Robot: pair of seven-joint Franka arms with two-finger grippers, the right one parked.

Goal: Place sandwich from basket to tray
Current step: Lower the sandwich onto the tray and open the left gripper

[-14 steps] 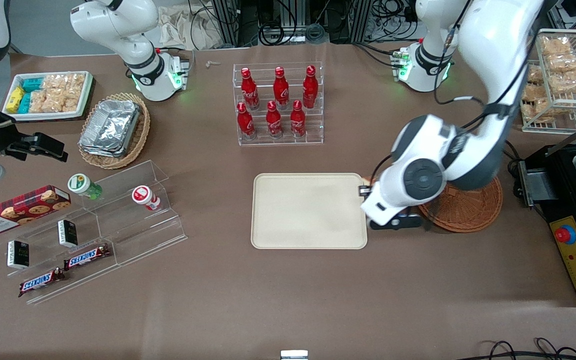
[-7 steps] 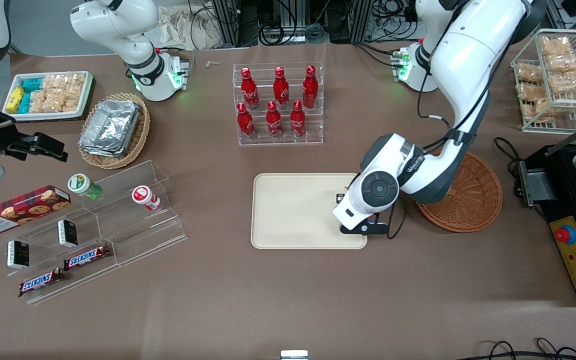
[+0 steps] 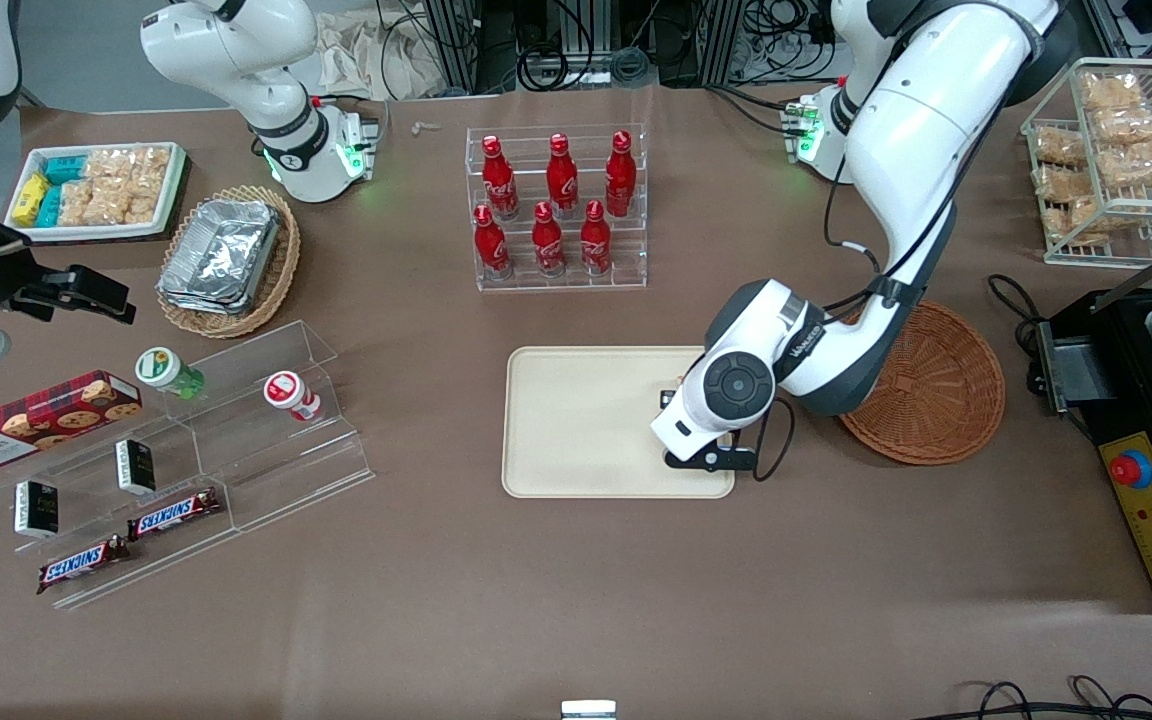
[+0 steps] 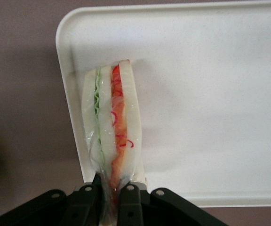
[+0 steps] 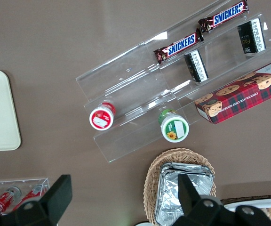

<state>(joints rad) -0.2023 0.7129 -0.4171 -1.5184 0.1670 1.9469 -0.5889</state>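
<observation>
Brown tabletop | end effector [image 4: 109,197] clamps clear-wrapped triangular sandwich [image 4: 111,127] | above smooth beige tray [image 4: 211,94]

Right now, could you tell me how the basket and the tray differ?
The basket is round, reddish-brown wicker; the tray is flat, beige and rectangular. The basket is empty, while the gripper, shut on the sandwich, is over the tray. Both rest on the table.

Gripper [image 4: 110,200] over tray [image 3: 576,440] corner; tray bare toward parked arm's end.

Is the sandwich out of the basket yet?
Out. The gripper holds the sandwich over the tray; the basket looks empty.
</observation>
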